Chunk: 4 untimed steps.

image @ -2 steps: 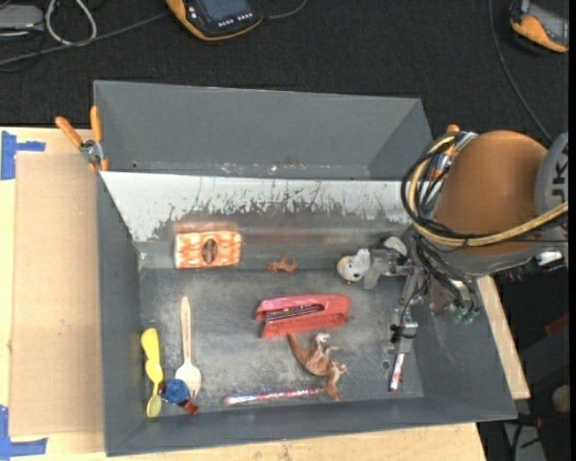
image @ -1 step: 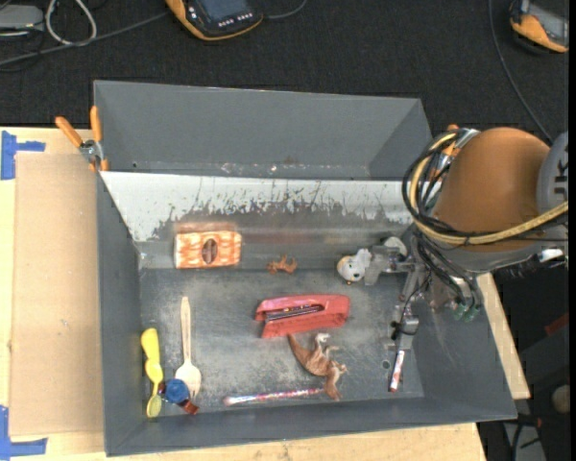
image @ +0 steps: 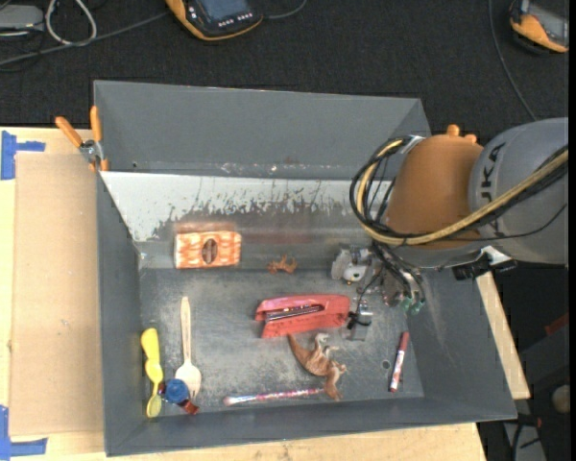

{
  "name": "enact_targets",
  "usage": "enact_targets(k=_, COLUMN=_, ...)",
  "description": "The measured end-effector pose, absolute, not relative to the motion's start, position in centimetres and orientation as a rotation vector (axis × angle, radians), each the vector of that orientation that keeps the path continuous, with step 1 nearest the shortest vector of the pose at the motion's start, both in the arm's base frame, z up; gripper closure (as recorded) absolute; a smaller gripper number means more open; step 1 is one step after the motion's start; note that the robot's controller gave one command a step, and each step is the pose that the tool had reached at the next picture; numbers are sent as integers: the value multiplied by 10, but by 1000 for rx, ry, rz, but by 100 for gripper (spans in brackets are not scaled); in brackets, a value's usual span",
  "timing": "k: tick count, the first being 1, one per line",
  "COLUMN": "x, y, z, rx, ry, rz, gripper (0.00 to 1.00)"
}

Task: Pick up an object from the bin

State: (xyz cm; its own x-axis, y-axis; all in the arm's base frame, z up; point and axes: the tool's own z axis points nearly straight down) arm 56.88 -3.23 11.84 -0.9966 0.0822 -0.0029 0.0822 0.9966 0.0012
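Gripper [image: 360, 319] low in the bin [image: 269, 142], about 3 o'clock of floor centre, right at the right-hand end of a red bar [image: 298, 313] lying flat mid-floor. We can't tell whether it's open or closed because the wrist and cables mask it, so we won't call contact or grip. Our read: coming at the bar's end makes sense. It looks like the narrow part, with bare floor round it and well off the walls.

Outward from the gripper:
- 7 o'clock, near: brown toy animal [image: 317, 358], on its side, just below the bar.
- 5 o'clock, near: red marker [image: 397, 361], lying 12-to-6, close to the right wall.
- 8 o'clock, further: thin pink stick [image: 269, 395] along the front wall.
- 10 o'clock: small brown scrap [image: 284, 266].
- 10 o'clock, well apart: orange block [image: 208, 249] at the back wall's foot.
- 8 o'clock, far corner: white spoon [image: 186, 349], yellow piece [image: 151, 368], blue piece [image: 177, 390], bunched together.

Count: one of each, nine loose things, all lying flat, no heap. We judge nothing is lifted; pick not yet done.
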Motion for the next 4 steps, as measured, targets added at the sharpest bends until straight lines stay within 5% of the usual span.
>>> enact_targets(k=1, x=535, y=31, z=72, rx=227, ry=3126, rz=-1, gripper=0)
enact_targets(k=2, x=581, y=41, z=73, rx=-80, ry=3133, rz=1, gripper=100)
enact_targets(k=3, x=581, y=41, z=73, rx=-81, ry=3133, rz=0, gripper=100)
enact_targets(k=4, x=572, y=25, z=132, rx=-33, ry=3142, rz=1, gripper=100)
